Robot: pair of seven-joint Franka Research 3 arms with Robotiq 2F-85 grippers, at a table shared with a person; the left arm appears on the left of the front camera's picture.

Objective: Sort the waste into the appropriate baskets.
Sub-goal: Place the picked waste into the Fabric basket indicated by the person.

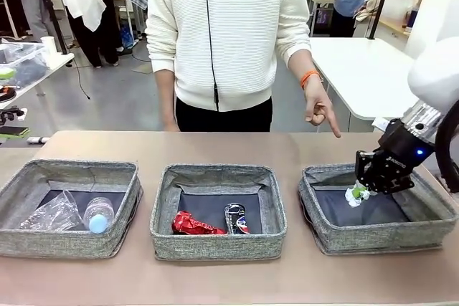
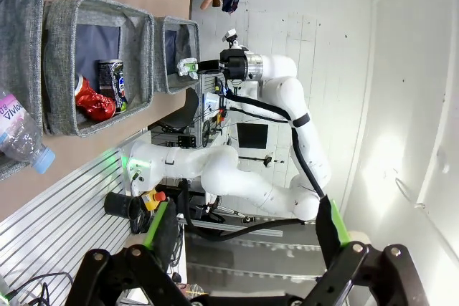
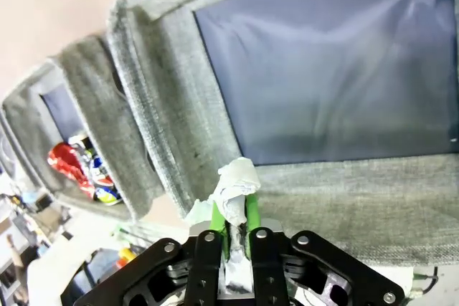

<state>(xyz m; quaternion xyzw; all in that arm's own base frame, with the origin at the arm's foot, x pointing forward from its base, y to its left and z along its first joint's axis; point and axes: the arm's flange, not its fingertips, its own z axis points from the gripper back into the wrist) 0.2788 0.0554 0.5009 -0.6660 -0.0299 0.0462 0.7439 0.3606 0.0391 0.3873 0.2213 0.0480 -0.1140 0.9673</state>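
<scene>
Three baskets sit in a row on the table. My left basket (image 1: 21,184) already holds the bag (image 1: 51,213) and the bottle (image 1: 98,214). The middle basket (image 1: 215,245) holds the red can (image 1: 192,224) and the blue can (image 1: 237,218) side by side. That leaves the paper wad (image 1: 356,193), which I judge to be the last piece. My right gripper (image 1: 363,190) hangs over the right basket (image 1: 430,231), just inside its near-left wall, its green pads pinching the wad between them. What remains is letting it fall. My left gripper (image 2: 240,259) stands wide apart, holding nothing, well back from the baskets.
</scene>
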